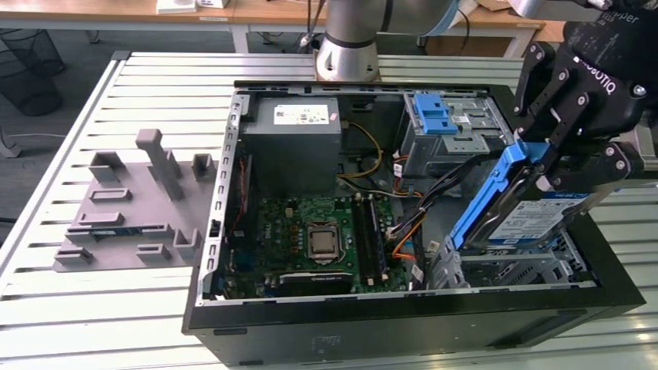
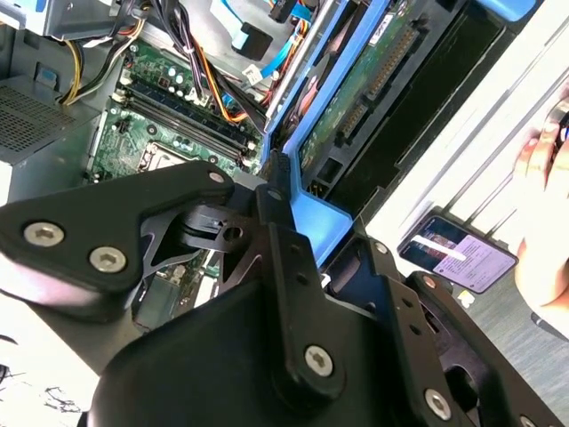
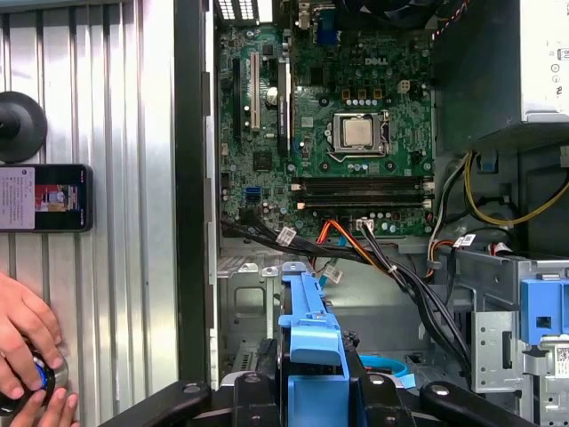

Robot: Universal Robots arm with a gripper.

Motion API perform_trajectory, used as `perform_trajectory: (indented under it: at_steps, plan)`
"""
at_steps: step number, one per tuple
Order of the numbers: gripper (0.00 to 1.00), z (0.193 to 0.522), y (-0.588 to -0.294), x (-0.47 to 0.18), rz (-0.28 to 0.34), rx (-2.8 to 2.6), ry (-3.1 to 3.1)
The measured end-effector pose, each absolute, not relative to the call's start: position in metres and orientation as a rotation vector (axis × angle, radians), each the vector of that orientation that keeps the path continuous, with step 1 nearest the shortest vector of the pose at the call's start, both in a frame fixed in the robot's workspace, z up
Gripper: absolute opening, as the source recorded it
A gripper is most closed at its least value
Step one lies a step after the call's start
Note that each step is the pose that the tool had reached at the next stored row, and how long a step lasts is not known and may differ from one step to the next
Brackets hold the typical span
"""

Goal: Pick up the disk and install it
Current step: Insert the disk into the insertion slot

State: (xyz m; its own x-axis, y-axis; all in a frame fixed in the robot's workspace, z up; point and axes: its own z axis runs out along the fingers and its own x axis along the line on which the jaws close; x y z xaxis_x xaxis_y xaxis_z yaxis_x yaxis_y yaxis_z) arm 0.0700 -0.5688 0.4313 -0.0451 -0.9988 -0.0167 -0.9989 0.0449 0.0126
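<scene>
The disk (image 1: 535,220), a silver drive with a white-and-blue label in a blue carrier frame (image 1: 491,193), hangs steeply tilted over the metal drive cage (image 1: 514,270) at the exterior view's right end of the open computer case (image 1: 411,320). Its lower end reaches down to the cage. My black gripper (image 1: 550,163) is shut on the carrier's upper end. In the second wrist view my gripper (image 2: 283,227) clamps the blue frame (image 2: 316,218) and the disk's green circuit side (image 2: 356,98) shows. In the first wrist view the blue frame (image 3: 311,342) sits between my fingers (image 3: 253,391).
Inside the case lie the green motherboard (image 1: 313,235), a grey power-supply box (image 1: 293,135), loose cables (image 1: 411,223) and a metal bay topped by a blue latch piece (image 1: 440,112). A grey fixture (image 1: 134,204) stands on the slatted table. A person's hand (image 3: 22,351) and a phone (image 3: 44,197) are beside the case.
</scene>
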Motion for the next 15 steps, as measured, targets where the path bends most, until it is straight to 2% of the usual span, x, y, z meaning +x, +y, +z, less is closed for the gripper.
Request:
perform_trajectory:
  at_steps: [15]
  plan:
    - [0.36, 0.434, -0.5686, 0.07, 0.032, -2.192, 2.246]
